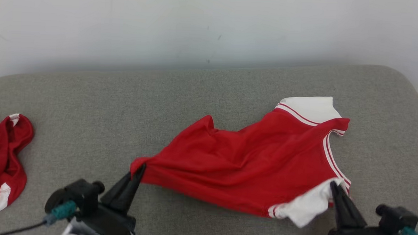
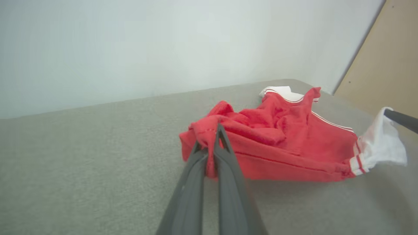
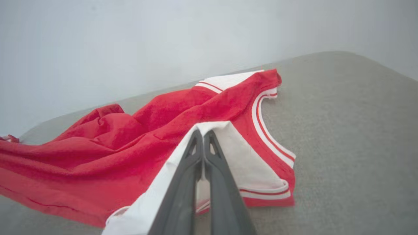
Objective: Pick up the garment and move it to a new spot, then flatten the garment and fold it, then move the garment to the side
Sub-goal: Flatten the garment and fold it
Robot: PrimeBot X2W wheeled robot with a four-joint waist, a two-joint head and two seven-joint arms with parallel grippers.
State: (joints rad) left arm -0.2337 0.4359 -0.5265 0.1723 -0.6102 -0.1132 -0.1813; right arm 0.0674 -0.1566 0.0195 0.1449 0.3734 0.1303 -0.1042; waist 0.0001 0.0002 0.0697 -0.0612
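The garment (image 1: 249, 160), a red jersey with white panels and striped trim, lies crumpled across the grey cushion, stretched between my two grippers. My left gripper (image 1: 139, 169) is shut on its red left corner, seen close up in the left wrist view where the left gripper (image 2: 214, 137) pinches a fold of the garment (image 2: 281, 143). My right gripper (image 1: 332, 186) is shut on the white panel at its near right corner; in the right wrist view the right gripper (image 3: 203, 133) clamps that white cloth of the garment (image 3: 147, 137). Lettering is hidden.
Another red and white cloth (image 1: 2, 159) lies bunched at the cushion's left edge. The grey cushion (image 1: 91, 103) meets a pale wall (image 1: 198, 26) behind. A tan panel (image 2: 385, 65) stands past the cushion's right end.
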